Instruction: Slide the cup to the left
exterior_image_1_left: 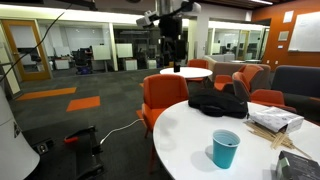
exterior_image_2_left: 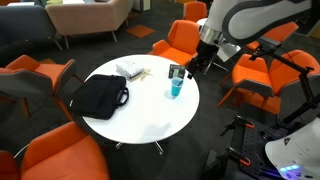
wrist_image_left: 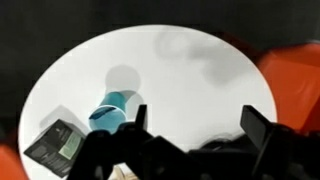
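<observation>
in an exterior view the black bag (exterior_image_2_left: 100, 95) lies by the left edge of the table (exterior_image_2_left: 140, 125), a small pile of packets (exterior_image_2_left: 130, 70) sits at the far edge, and the teal cup (exterior_image_2_left: 177, 89) stands upright close to the right edge — your gripper (exterior_image_2_left: 180, 72) hangs high up, to one side of it. in the wrist view you have the jaws wide apart with nothing between them; the teal cup (wrist_image_left: 108, 112) sits outside them, just beside the finger (wrist_image_left: 137, 120) on the picture's left.

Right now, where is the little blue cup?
In an exterior view, the cup stands on the round white table near its edge, well below the tool, with the black bag lying apart across the table.
</observation>
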{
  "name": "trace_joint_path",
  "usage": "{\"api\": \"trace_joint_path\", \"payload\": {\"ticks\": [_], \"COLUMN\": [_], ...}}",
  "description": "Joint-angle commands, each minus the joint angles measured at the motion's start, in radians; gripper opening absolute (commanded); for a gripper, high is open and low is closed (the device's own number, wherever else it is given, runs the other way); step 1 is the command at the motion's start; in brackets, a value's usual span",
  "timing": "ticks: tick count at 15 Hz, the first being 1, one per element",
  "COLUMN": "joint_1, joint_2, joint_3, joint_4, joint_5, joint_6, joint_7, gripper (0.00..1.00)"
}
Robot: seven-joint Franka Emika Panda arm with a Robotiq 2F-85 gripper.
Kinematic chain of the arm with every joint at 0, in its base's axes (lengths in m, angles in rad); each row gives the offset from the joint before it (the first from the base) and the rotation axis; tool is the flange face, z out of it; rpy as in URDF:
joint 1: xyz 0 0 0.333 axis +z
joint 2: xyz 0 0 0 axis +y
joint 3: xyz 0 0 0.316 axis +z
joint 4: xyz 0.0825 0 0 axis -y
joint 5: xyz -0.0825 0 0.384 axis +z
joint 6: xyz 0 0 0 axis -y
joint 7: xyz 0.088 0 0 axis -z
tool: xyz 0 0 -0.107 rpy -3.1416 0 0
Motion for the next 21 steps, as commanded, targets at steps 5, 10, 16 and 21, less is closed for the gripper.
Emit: {"api": "trace_joint_path", "payload": {"ticks": [5,10,16,21], "joint_1": [-0.024,-0.048,-0.068,-0.093], "joint_2": [0.421,0.633,0.818,0.918], "joint_3": [-0.054,-0.060,-0.060,-0.068], "joint_4": [0.292,0.456,0.633,0.720], "joint_5": [-0.016,0.002,0.004,0.004], "joint_6": [0.073,0.084,0.056,0.031], "joint_7": [0.048,0.027,0.033,0.039], "gripper": [1.00,1.00,1.00,1.00]}}
